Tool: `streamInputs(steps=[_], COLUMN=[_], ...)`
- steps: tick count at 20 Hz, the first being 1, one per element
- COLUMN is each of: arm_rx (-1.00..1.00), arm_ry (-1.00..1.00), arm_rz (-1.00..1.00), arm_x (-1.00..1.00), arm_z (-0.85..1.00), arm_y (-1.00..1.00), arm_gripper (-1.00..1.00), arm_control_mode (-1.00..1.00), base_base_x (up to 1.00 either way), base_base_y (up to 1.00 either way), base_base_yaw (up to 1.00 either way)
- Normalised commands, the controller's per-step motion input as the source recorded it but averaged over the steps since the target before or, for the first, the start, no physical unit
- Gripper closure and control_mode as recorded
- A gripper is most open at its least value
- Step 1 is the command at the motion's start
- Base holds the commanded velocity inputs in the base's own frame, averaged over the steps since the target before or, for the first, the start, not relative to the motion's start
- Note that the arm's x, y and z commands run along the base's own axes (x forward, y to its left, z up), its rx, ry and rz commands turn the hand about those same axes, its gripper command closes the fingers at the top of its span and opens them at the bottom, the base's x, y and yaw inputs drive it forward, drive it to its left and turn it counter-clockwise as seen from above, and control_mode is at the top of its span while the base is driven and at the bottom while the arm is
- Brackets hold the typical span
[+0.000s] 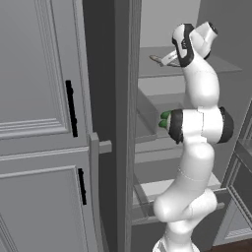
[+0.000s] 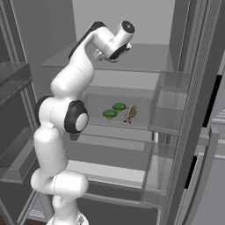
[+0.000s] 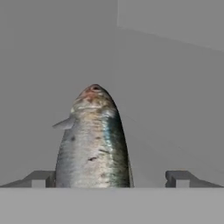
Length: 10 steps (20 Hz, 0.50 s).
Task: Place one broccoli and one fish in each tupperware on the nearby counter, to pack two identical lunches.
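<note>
Open fridge interior, grey shelves, door racks at right in the right base view; grey panelled cabinet doors with black handles fill the left of the left base view. White arm reaches up into the upper shelf [image 2: 145,57]. Claw [image 3: 111,177] stands wide open, jaws apart on either side of a fish [image 3: 94,140] lying on that shelf, head pointing away from the camera; fingertips [image 3: 41,178] look level with the middle of the body, not yet pinching. Same fish [image 1: 158,59] shows in the left base view just beside the hand.

Middle shelf [image 2: 132,125] below holds two broccoli [image 2: 110,114] close together and a second fish [image 2: 130,113] just beside them. Tupperware and desk can't be seen from here.

Step judged: picking the first fish, early in the task, nothing packed as far as can be told. Next move probably calls for easing forward a little so the fingers bracket the body, closing on it, lifting clear of the shelf, then backing out toward the trays.
</note>
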Motion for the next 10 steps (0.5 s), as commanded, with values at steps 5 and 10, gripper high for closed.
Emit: streamInputs(steps=[5,10], arm_rx=[-0.08,-0.11], arm_ry=[0.00,-0.01], arm_rz=[0.03,0.00], arm_x=[0.06,-0.27], arm_z=[-0.50,-0.52], arm_y=[0.05,0.20], arm_gripper=[1.00,1.00], arm_control_mode=[-1.00,-1.00], base_base_x=[0.00,0.00], base_base_y=[0.00,0.00], base_base_yaw=[0.00,0.00])
